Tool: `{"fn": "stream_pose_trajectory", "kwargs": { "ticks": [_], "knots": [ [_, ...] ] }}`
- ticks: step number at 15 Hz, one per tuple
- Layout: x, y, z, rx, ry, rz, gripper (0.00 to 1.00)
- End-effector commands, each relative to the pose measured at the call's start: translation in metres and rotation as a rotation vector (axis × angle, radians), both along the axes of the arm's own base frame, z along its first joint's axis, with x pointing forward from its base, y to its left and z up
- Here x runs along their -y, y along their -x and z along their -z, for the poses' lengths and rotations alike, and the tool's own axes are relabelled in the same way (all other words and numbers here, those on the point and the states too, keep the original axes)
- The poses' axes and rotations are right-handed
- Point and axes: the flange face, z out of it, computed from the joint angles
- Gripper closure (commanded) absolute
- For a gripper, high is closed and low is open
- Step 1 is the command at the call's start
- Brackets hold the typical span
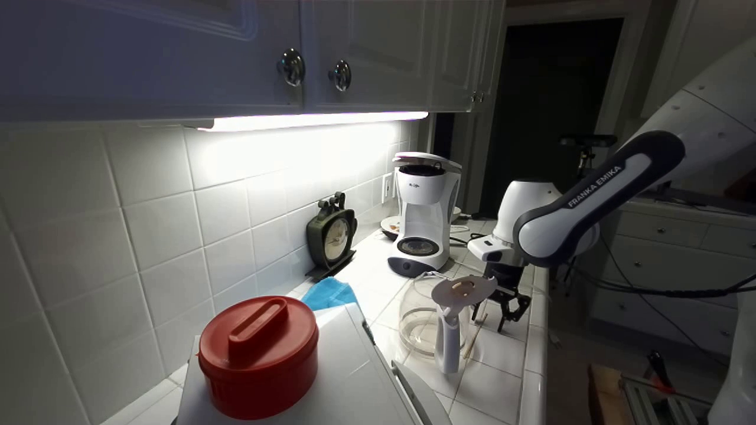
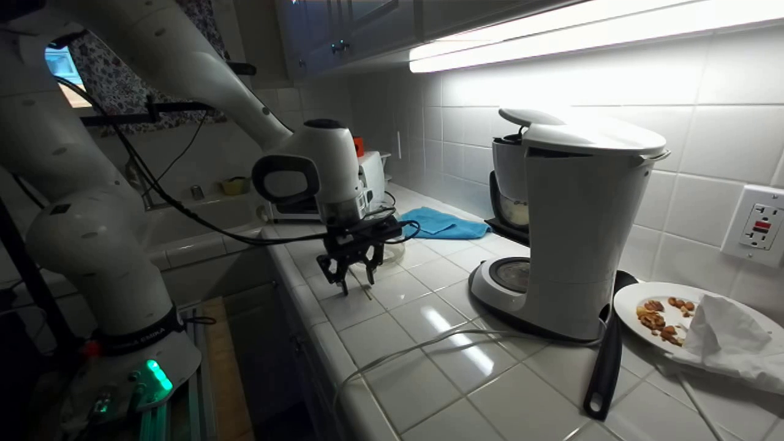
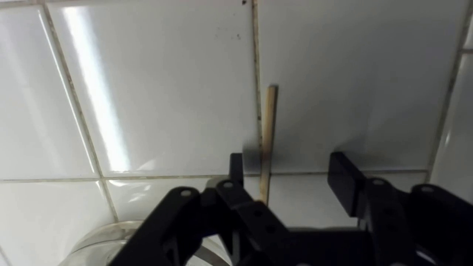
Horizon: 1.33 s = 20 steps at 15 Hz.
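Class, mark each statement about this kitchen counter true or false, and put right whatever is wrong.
1. The tool is clamped around the wooden stick. False: its jaws stand apart, with the stick showing between them in the wrist view.
2. The red container stands on a white appliance. True.
3. The glass carafe sits in the coffee maker. False: it stands apart from it, on the tiled counter.
4. Brown, nut-like pieces lie on the white plate. True.
5. The blue cloth covers the white plate. False: it lies on the tiled counter.
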Motion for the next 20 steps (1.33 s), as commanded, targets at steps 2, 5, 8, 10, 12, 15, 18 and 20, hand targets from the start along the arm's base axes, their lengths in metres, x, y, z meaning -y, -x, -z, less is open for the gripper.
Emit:
{"fn": "stream_pose_trajectory", "kwargs": {
  "ticks": [2, 5, 8, 10, 12, 15, 18, 20],
  "knots": [
    [0.005, -0.001, 0.003, 0.011, -0.012, -0.001, 0.73],
    [0.009, -0.001, 0.002, 0.011, -0.012, 0.006, 0.88],
    [0.012, -0.003, 0.002, 0.009, -0.011, 0.007, 0.97],
    [0.013, -0.004, 0.001, 0.010, -0.008, 0.009, 0.68],
    [0.015, -0.006, 0.000, 0.012, -0.005, 0.011, 0.67],
    [0.016, -0.008, -0.001, 0.014, -0.004, 0.012, 0.47],
    [0.018, -0.009, -0.002, 0.016, -0.004, 0.016, 0.35],
    [0.019, -0.010, -0.002, 0.016, -0.003, 0.017, 0.38]
  ]
}}
